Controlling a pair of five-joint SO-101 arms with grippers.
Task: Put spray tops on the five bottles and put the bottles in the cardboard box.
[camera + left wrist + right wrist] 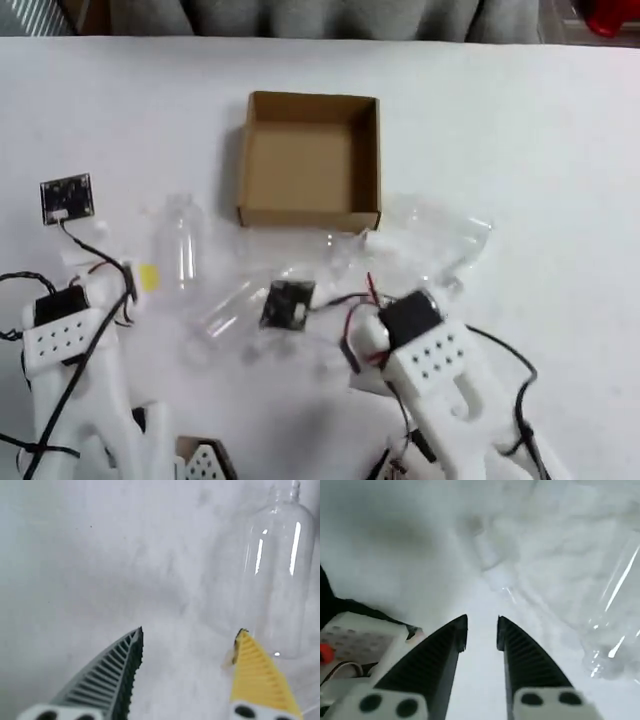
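Your left gripper hangs wide open over the worktop, with nothing between its grey finger and yellow finger. A clear bottle lies just beside the yellow finger, on that finger's outer side. Its long axis runs the way the gripper points, and its neck faces away, past the fingertips. On the grey finger's side you have bare worktop and open room.

Your right gripper is barely open, with a narrow slit between its black fingers, and it holds nothing. White worktop lies straight ahead of its tips. Off to one side of it a cluster of clear bottles lies on the worktop. Their outlines blur into each other, so you cannot tell which way each neck points.

The cardboard box sits open side up ahead of both grippers, roughly between them and well short of the worktop's far edge. In the high view a slanted bottle lies between the two arms, nearer to them than the box, with its long axis diagonal to the box's front wall. The cluster sits by the box's near corner, ahead of the right arm.
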